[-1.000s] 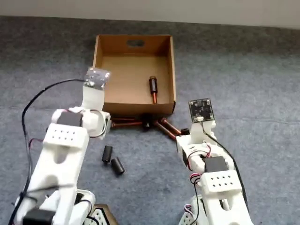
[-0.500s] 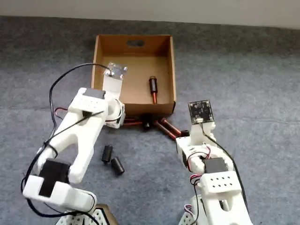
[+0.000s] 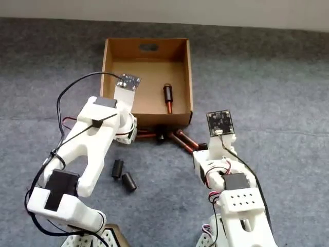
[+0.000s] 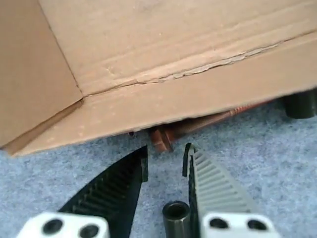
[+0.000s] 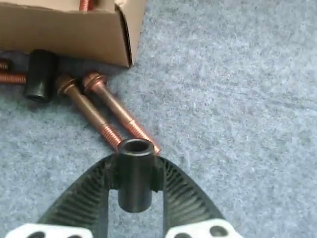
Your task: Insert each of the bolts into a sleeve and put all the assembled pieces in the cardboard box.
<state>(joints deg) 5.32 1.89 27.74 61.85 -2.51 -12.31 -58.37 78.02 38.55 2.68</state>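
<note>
The cardboard box (image 3: pixel 190 77) holds one bolt with a sleeve on it (image 3: pixel 167 98). In the left wrist view my left gripper (image 4: pixel 166 159) is open just in front of the box's near wall (image 4: pixel 163 96). Ahead of its tips lies the head of a copper bolt (image 4: pixel 162 139), and a black sleeve (image 4: pixel 176 215) stands between its fingers closer to the wrist. My right gripper (image 5: pixel 133 168) is shut on a black sleeve (image 5: pixel 133 181), pointing at two loose bolts (image 5: pixel 86 111) (image 5: pixel 119 116) by the box's front corner.
Two loose black sleeves (image 3: pixel 117 169) (image 3: pixel 128 181) lie on the grey carpet beside the left arm. Another sleeve (image 3: pixel 160 135) and a bolt (image 3: pixel 146 135) rest against the box's front wall. Open carpet lies to the right of the box.
The left arm has swung right and stretched forward, bringing its gripper down to the box's front wall. The right arm has kept still with its sleeve.
</note>
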